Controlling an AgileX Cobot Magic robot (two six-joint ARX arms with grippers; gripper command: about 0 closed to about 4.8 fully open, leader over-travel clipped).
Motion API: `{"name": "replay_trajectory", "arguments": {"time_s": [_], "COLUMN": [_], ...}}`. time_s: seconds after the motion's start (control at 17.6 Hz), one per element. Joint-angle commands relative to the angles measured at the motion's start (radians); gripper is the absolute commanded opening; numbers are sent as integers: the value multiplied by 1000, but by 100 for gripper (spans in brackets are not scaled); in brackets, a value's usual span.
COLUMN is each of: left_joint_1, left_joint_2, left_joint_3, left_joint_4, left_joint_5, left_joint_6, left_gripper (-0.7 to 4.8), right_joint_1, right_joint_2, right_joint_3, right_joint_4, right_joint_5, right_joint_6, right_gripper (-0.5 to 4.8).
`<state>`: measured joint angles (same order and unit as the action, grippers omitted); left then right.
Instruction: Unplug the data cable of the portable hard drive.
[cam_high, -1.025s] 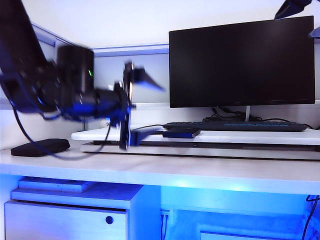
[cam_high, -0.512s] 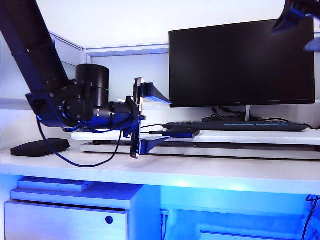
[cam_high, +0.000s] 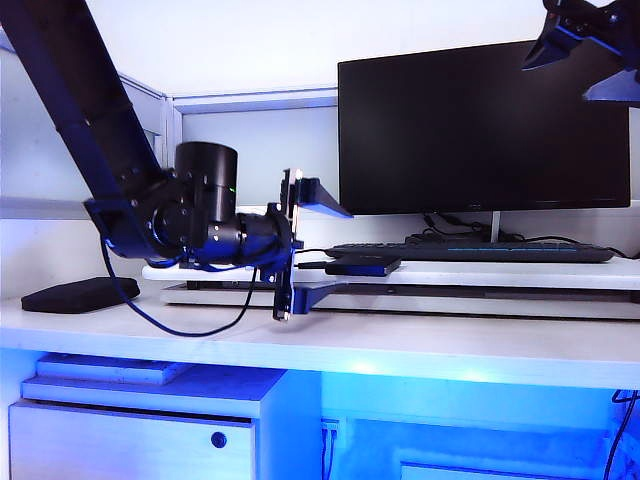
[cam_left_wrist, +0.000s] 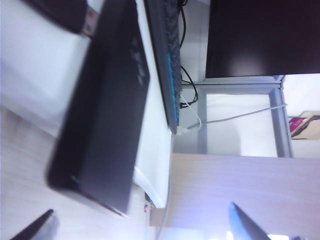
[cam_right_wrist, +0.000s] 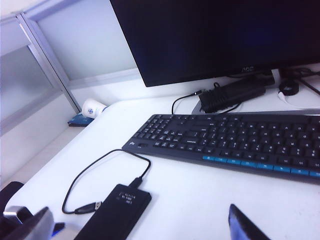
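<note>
- Moved since the earlier frame: left gripper (cam_high: 318, 238) rightward, closer to the small flat dark-blue rectangular portable hard drive (cam_high: 362, 266); right gripper (cam_high: 578, 62) leftward and lower at the exterior view's upper right corner, in front of the wide black flat monitor (cam_high: 484, 125).
- At far left, at 9 o'clock of the drive: soft black oblong pouch (cam_high: 80, 294) on the pale wooden desk (cam_high: 330, 343).
- Left gripper fingers (cam_high: 322, 196) spread wide, nothing between them, level with the drive's left end.
- Portable hard drive (cam_right_wrist: 116, 214) flat on the white raised board (cam_high: 500, 275), at 7 o'clock of the long black keyboard (cam_right_wrist: 230, 143).
- Thin black data cable (cam_right_wrist: 102, 176) plugged into the drive's far end, looping away, free plug lying beside the drive.
- Right gripper fingers (cam_right_wrist: 246, 226) wide apart, empty, high above.
</note>
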<state>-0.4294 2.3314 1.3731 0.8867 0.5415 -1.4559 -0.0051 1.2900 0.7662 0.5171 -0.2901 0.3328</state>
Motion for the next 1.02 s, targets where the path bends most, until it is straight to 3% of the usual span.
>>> {"name": "replay_trajectory", "arguments": {"time_s": [0.06, 0.34, 0.74, 0.85, 0.97, 1.02], "left_joint_1": [-2, -24, -31, -31, -31, -31], "left_joint_2": [25, 91, 108, 108, 108, 108], "left_joint_3": [39, 159, 171, 171, 171, 171], "left_joint_4": [-20, -69, -86, -86, -85, -85], "left_joint_5": [5, -1, -19, -25, -26, -26], "left_joint_6": [5, 8, 7, 4, 4, 4], "left_gripper": [479, 479, 479, 454, 319, 292], "right_joint_1": [0, 0, 0, 0, 0, 0], "right_joint_2": [9, 13, 14, 14, 14, 14], "right_joint_3": [19, 19, 19, 19, 19, 19], "right_joint_4": [19, 17, 15, 14, 14, 14], "right_joint_5": [-5, -4, -5, -4, -4, -4], "right_joint_6": [-1, -1, -1, -1, -1, -1], "right_gripper": [467, 467, 465, 462, 462, 462]}}
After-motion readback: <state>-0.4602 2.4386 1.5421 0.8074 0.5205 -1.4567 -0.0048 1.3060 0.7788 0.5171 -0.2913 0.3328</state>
